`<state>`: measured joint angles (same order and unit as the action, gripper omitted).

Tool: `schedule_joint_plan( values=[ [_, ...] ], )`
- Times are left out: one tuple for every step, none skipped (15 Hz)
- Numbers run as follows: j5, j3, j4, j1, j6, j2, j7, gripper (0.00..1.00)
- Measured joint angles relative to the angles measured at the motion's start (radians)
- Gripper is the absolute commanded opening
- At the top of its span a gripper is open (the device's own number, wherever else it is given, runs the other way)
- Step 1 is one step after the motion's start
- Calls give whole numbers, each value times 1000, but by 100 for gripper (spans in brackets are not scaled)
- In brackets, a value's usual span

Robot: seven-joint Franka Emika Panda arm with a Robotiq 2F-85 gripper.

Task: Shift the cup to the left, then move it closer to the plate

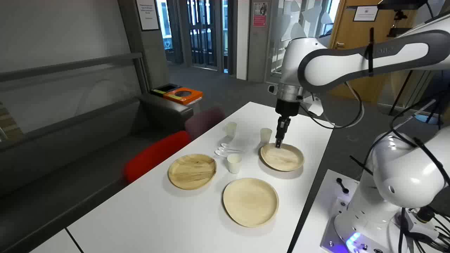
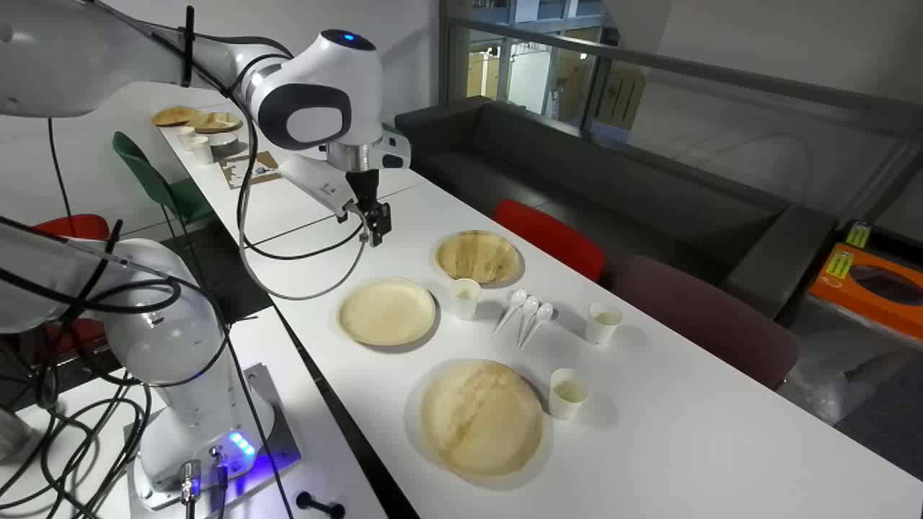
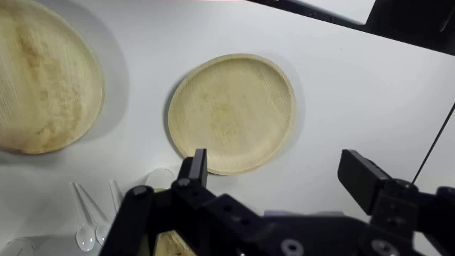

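Three small white cups stand upright on the white table. One cup (image 1: 234, 164) (image 2: 465, 299) is beside the round tan plate (image 1: 250, 202) (image 2: 387, 311) with a rim ring. Another cup (image 1: 265, 135) (image 2: 567, 393) and a third cup (image 1: 230, 129) (image 2: 603, 322) stand farther from it. My gripper (image 1: 278, 143) (image 2: 377, 234) hangs above the table, away from the cups, its jaws wide apart with nothing between them. In the wrist view, the plate (image 3: 233, 113) lies beyond the gripper (image 3: 273, 152), and a finger partly hides the nearest cup (image 3: 160, 177).
A wide tan plate (image 1: 282, 158) (image 2: 482, 419) and a browner, deeper dish (image 1: 192, 171) (image 2: 478, 256) flank the same area. Several white spoons (image 2: 529, 311) lie among the cups. A red chair (image 2: 549, 238) stands at the table's long edge. The robot base (image 2: 209, 404) is opposite.
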<state>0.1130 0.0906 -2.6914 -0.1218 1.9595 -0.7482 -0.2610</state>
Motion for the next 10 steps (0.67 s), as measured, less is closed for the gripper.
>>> schedule_joint_plan(
  values=[
    [0, 0, 0, 0, 0, 2, 0, 100],
    [0, 0, 0, 0, 0, 1, 0, 100],
    [0, 0, 0, 0, 0, 1, 0, 100],
    [0, 0, 0, 0, 0, 2, 0, 100],
    [0, -1, 0, 1, 0, 3, 0, 100],
    [-1, -2, 0, 3, 1, 7, 2, 100],
    [-2, -3, 0, 4, 11, 14, 4, 100],
    [-2, -4, 0, 7, 27, 24, 7, 100],
    [-2, -4, 1, 9, 49, 39, 10, 100],
    [-3, -4, 3, 14, 71, 56, 12, 100]
  ],
)
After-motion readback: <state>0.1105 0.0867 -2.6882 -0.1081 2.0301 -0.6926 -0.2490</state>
